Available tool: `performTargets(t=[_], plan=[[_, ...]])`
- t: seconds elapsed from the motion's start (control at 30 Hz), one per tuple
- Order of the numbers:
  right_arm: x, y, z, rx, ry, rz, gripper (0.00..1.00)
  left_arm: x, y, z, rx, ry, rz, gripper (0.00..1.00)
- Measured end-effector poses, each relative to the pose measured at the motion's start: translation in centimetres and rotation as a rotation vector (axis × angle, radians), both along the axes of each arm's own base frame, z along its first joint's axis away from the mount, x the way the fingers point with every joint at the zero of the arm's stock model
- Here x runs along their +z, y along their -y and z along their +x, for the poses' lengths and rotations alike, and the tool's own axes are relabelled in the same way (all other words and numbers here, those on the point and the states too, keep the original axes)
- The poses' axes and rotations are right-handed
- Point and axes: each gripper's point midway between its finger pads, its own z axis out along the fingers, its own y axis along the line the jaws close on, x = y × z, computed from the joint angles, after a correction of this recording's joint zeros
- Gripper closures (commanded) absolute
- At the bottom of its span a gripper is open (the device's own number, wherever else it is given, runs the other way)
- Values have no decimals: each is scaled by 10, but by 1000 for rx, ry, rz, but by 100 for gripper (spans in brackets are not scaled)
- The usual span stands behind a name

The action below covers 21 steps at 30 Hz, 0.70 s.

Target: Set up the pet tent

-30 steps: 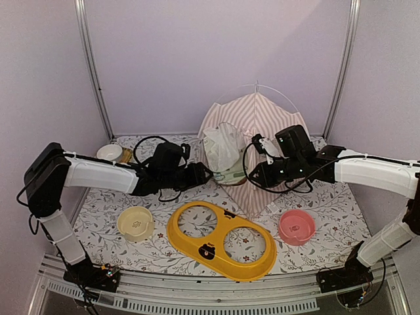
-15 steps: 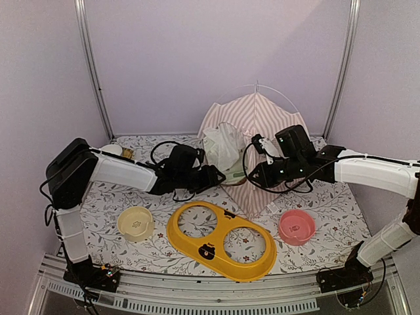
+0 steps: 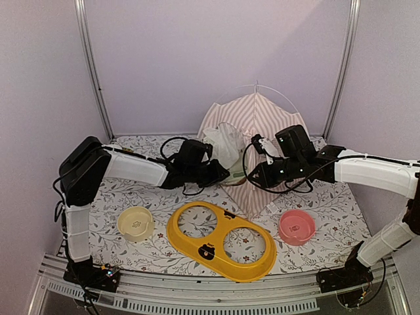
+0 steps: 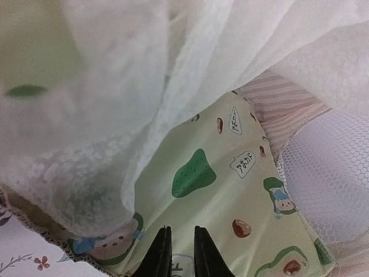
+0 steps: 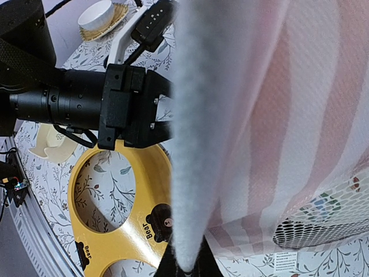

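The pet tent (image 3: 259,115), pink-and-white striped with thin white poles, stands at the back centre. Its lace curtain (image 3: 223,144) hangs bunched at the door. My left gripper (image 3: 222,174) reaches into the door. In the left wrist view its fingers (image 4: 179,251) stand nearly together on a pale green printed cushion (image 4: 230,190) under the lace (image 4: 115,115). My right gripper (image 3: 257,176) is at the tent's front right. It is shut on a fold of striped tent fabric (image 5: 196,144), which hides its fingertips (image 5: 193,268).
A yellow two-hole bowl stand (image 3: 220,239) lies at the front centre, with a cream bowl (image 3: 136,223) to its left and a pink bowl (image 3: 296,226) to its right. A white bowl (image 5: 97,14) sits at the back left. Metal posts stand at the back corners.
My left arm has reached steadily to the right, bringing its gripper to the tent door. The right arm and the tent have stayed in place.
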Motion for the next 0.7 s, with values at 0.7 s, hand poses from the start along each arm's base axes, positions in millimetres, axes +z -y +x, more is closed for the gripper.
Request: performTargets(t=[0.7], plan=[[0, -3, 2, 6, -4, 3, 100, -1, -40, -36, 11, -43, 30, 48]])
